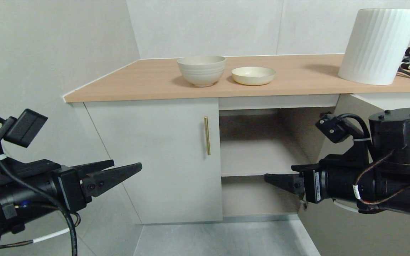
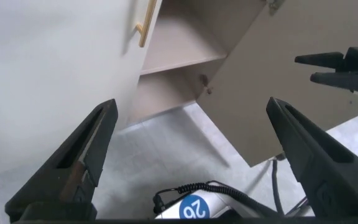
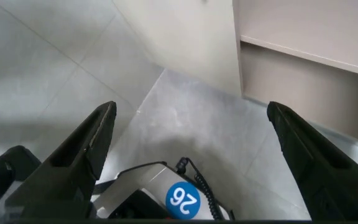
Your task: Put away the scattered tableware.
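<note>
Bowl (image 1: 201, 70) beside dish (image 1: 253, 75) on counter (image 1: 137, 83), left gripper (image 1: 128, 164), right gripper (image 3: 191, 109) both wide open, empty

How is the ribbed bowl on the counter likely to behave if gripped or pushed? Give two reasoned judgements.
The ribbed bowl looks rigid and smooth-glazed, so probably slippery and breakable if dropped. Its base is narrower than its rim, so a high push might tip it.

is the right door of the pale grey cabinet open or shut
Open: the pale grey right cabinet door is swung out, baring the bare inner shelf.
</note>
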Robot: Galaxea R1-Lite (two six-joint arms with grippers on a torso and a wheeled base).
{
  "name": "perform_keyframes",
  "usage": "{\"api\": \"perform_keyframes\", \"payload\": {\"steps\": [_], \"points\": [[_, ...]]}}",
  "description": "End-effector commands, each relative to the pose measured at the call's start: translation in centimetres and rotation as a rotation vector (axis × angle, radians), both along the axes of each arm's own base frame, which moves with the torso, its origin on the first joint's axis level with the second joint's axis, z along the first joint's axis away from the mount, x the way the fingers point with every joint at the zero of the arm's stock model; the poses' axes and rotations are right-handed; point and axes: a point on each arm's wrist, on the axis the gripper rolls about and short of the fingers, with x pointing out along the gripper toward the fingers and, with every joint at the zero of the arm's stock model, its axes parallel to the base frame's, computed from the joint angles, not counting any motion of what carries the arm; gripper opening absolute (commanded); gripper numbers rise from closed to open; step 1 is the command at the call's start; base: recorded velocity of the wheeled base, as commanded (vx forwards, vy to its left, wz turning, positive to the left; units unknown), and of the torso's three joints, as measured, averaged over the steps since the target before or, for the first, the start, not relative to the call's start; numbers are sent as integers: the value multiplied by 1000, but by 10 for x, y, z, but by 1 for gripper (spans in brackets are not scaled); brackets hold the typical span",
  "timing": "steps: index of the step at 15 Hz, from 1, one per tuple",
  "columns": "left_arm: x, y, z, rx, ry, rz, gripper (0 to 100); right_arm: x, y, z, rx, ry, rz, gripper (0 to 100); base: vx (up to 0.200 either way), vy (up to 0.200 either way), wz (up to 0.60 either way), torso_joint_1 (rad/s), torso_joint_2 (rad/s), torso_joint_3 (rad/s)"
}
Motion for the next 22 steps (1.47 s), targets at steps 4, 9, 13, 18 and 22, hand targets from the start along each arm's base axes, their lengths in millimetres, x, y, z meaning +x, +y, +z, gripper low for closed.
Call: {"api": "perform_keyframes", "payload": {"steps": [4,9,13,18,22], "points": [[1,0,0,4,-2,11,100,-2,1,-1,-11,14,8,100,0,0,0,0,0,0],[3,2,0,5,0,26,100,-6,-1,0,-25,32,16,100,160,0,0,2,1,1],[4,3,0,6,4,32,100,-8,0,-2,-28,41,24,100,200,0,0,8,1,4],[4,3,-1,6,6,31,100,-11,-2,-5,-36,45,31,100,160,0,0,4,2,0],[3,3,0,5,1,32,100,-14,-4,-3,-30,33,33,100,0,0,0,0,0,0]]}}
